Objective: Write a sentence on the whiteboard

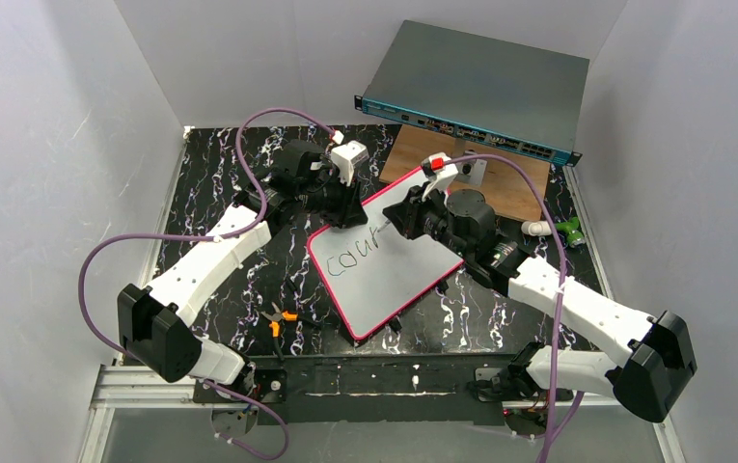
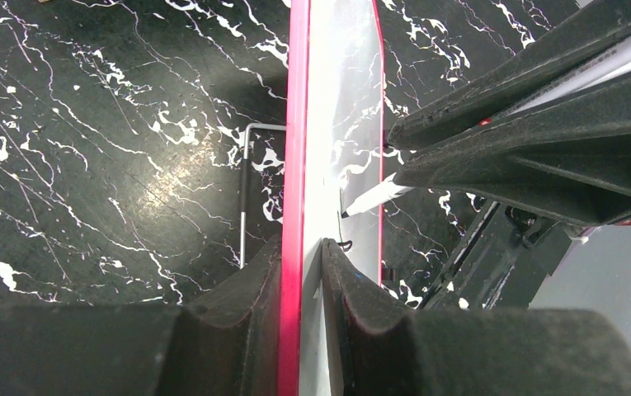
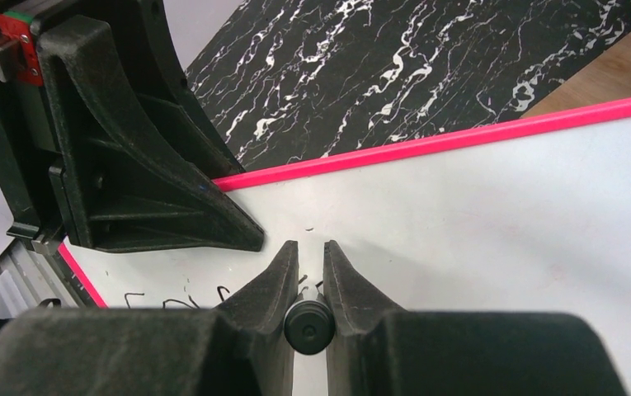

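Note:
The whiteboard (image 1: pixel 398 275), white with a pink frame, lies tilted in the middle of the black marble table. The sentence (image 1: pixel 355 258) on it reads "cour" in black marker. My left gripper (image 1: pixel 345 207) is shut on the whiteboard's far left edge; in the left wrist view the pink frame (image 2: pixel 295 124) runs between the fingers of the left gripper (image 2: pixel 303 256). My right gripper (image 1: pixel 405 217) is shut on a black marker (image 3: pixel 309 326), which points down at the board (image 3: pixel 501 231) just right of the letters. The marker's white tip (image 2: pixel 374 198) touches the board's surface.
A grey-teal network switch (image 1: pixel 480 87) leans at the back over a wooden board (image 1: pixel 500 183). Orange-handled pliers (image 1: pixel 278 318) lie near the board's front left. A small green and white item (image 1: pixel 558 230) sits at the right. White walls close in both sides.

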